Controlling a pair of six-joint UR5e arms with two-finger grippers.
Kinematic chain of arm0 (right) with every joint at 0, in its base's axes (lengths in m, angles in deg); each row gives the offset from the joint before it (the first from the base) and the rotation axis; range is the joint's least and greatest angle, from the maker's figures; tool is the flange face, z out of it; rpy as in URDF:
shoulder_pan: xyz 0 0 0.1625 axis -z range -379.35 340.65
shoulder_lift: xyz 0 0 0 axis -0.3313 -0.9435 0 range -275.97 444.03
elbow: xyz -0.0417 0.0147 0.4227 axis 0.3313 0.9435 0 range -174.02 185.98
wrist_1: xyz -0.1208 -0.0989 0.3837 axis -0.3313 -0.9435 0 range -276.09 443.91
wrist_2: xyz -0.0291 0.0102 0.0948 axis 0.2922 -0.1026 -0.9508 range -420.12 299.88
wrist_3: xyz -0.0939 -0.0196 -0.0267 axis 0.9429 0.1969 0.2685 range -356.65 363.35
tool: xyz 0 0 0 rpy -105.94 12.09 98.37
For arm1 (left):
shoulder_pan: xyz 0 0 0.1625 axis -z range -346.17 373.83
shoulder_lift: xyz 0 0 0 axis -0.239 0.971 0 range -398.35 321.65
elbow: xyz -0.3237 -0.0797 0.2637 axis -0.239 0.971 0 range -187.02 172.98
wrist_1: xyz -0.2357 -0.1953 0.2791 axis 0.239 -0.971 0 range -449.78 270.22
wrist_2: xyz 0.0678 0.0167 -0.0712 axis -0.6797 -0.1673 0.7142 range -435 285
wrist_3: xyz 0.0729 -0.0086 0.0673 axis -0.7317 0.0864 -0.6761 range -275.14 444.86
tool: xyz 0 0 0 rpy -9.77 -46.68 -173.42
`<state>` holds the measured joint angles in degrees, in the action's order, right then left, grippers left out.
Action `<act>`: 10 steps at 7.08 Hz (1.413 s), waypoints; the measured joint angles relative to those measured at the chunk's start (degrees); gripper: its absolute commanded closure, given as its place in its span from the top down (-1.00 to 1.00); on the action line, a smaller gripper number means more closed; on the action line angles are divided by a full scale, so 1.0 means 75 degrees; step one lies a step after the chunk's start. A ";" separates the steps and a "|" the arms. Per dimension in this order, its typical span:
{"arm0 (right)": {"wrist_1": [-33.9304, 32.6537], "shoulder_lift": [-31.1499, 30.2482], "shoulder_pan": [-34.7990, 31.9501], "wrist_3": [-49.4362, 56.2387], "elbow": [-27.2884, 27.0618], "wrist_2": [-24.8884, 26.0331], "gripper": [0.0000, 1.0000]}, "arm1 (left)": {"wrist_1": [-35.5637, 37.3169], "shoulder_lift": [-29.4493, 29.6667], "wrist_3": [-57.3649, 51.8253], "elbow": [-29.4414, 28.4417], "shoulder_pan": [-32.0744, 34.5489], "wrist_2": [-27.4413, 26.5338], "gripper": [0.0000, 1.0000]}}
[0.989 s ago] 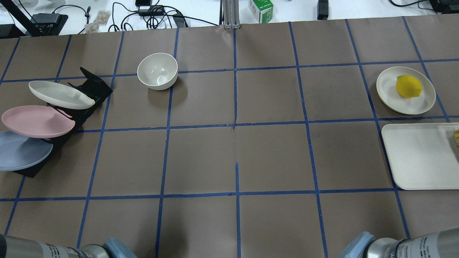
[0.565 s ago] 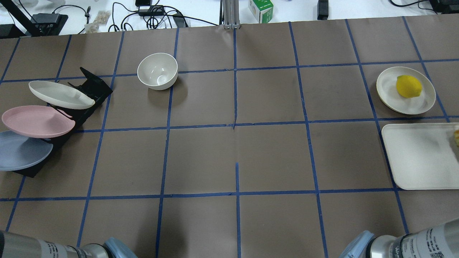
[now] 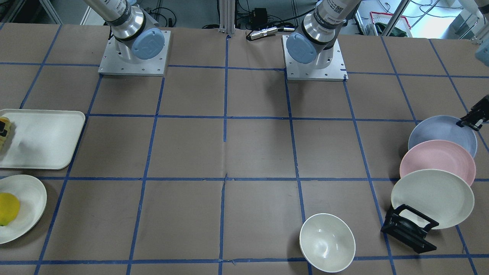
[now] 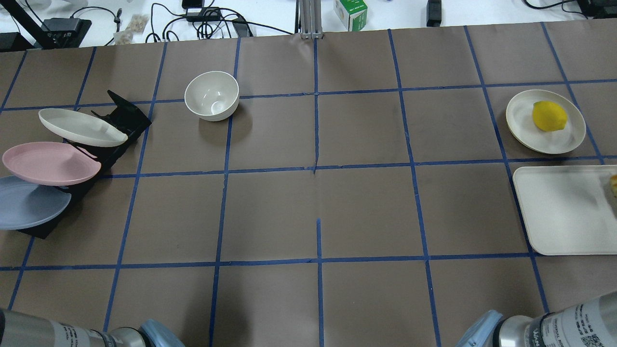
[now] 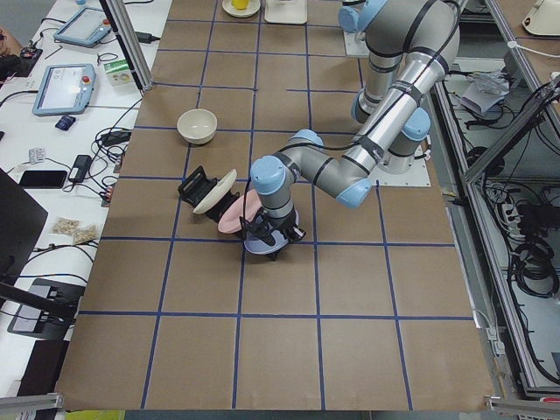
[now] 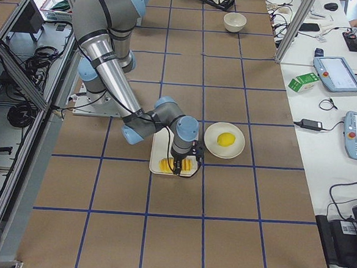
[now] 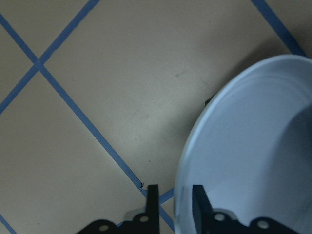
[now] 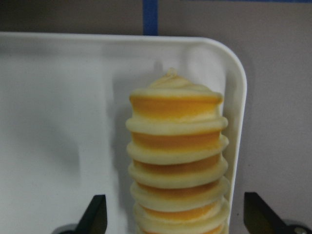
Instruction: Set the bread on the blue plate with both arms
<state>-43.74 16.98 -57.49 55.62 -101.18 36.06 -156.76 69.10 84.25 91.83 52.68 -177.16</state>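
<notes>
The bread [image 8: 178,161], a ridged yellow-orange loaf, lies on the white tray [image 8: 48,122] near its edge; it also shows in the exterior right view [image 6: 176,165]. My right gripper [image 8: 175,217] is open, with one finger on each side of the loaf. The blue plate [image 7: 253,156] leans in the black rack at the table's left [image 4: 29,207]. My left gripper [image 7: 174,204] has its jaws narrow, closed over the plate's rim. In the front-facing view the left gripper [image 3: 473,119] sits at the plate's [image 3: 439,131] upper edge.
A pink plate [image 4: 48,163] and a cream plate [image 4: 82,127] stand in the same black rack [image 4: 123,118]. A white bowl [image 4: 212,95] stands beyond it. A small plate [image 4: 520,120] with a yellow fruit [image 4: 549,115] lies beside the tray [image 4: 559,212].
The right arm's link has shifted slightly at the overhead view's lower right. The plates, the tray and the bread have not moved.
</notes>
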 measured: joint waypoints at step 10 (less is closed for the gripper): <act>0.0275 -0.0456 -0.0446 -0.0238 0.0139 0.0517 -1.00 | -0.0650 -0.0367 -0.1424 -0.1407 -0.1289 -0.0554 -1.00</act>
<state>-41.68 13.56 -60.83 53.84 -100.14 39.93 -161.64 66.35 73.57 81.28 43.01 -181.32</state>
